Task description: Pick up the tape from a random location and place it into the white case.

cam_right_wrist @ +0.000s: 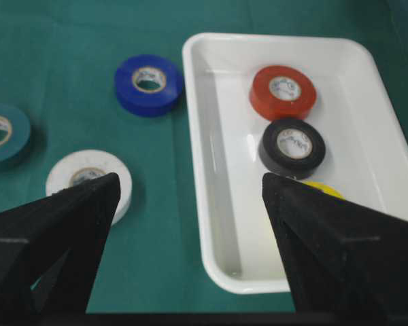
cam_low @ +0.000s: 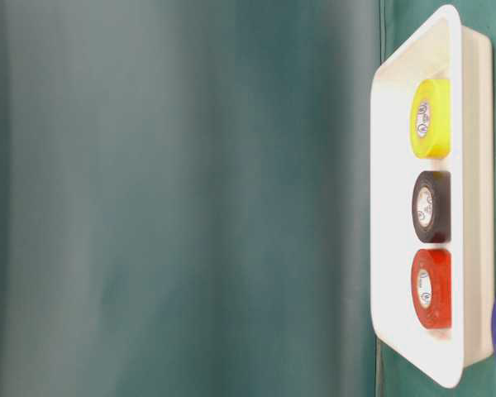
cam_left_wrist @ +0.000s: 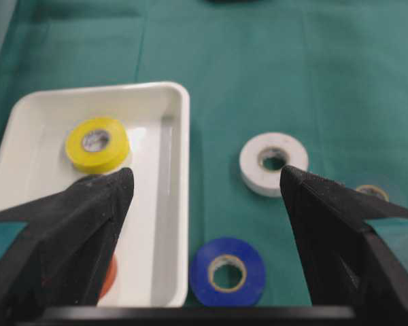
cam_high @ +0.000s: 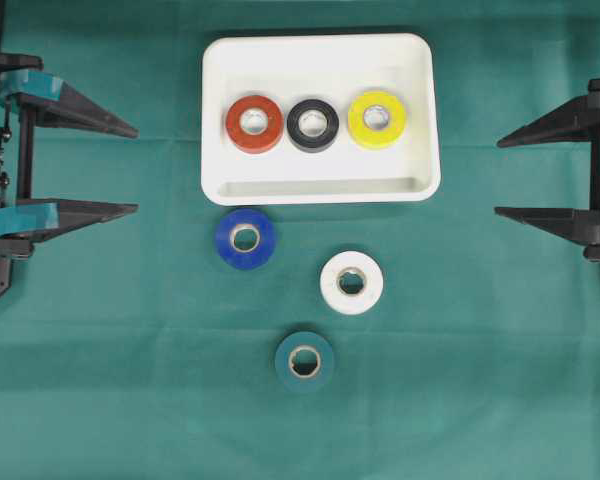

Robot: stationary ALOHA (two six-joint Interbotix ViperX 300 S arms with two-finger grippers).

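Note:
The white case (cam_high: 320, 188) lies at the back middle of the green cloth. Inside it sit a red tape (cam_high: 236, 125), a black tape (cam_high: 297, 126) and a yellow tape (cam_high: 360, 119) in a row. Three more rolls lie flat on the cloth in front of it: a blue tape (cam_high: 227, 240) just off its front rim, a white tape (cam_high: 332, 284) and a teal tape (cam_high: 285, 362). My left gripper (cam_high: 137, 170) hangs open at the left edge, empty. My right gripper (cam_high: 497, 177) hangs open at the right edge, also empty. Both are far from every roll.
Green cloth (cam_high: 480, 380) covers the whole table. Bare cloth stretches on both sides of the case and the loose rolls. The arm bases stand at the far left and far right edges.

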